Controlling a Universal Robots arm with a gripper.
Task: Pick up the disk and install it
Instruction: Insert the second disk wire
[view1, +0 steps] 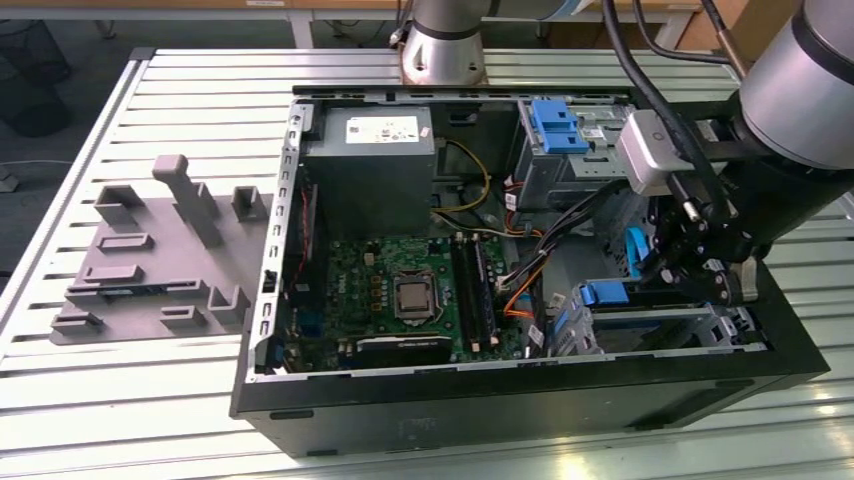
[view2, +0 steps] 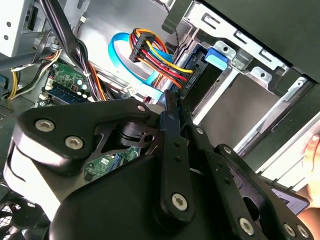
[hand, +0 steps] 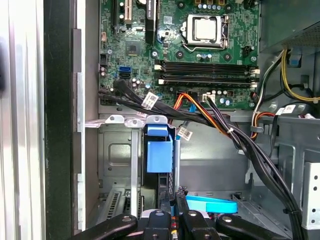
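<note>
Three views cover one open computer case (view1: 534, 395) lying on a slatted worktop (view1: 160, 400). The exterior view takes in the whole case, with the arm reaching down into its corner bay. Well away from the jaws, across the case, are the green motherboard (view1: 400, 290) and the big grey box (view1: 374, 160) with its white sticker. Beyond the case wall, a grey moulded fixture (view1: 147, 260) sits on the worktop. A blue latch piece (view1: 554, 125) is fixed to the upper metal bay, apart from the jaws.

The first wrist view looks along the jaws. The disk (hand: 160, 152) stands on edge straight ahead of them, its blue carrier frame slotted between the walls of the metal bay (hand: 117, 150). A light blue flat cable (hand: 210, 205) lies just beside the jaws, and black and orange cables cross beyond the disk.

The second wrist view shows the other flank: the disk (view2: 202, 75) is a dark slab with a blue tab, partly inside the bay's frame (view2: 250, 65). A bundle of red, yellow and orange wires (view2: 155, 57) ends in a plug near its edge.

The jaws are drawn close together at the disk's near edge and seem to be clamping it, though the contact itself is partly hidden. In the exterior view the disk (view1: 607, 295) sits in the bay just beside them.
</note>
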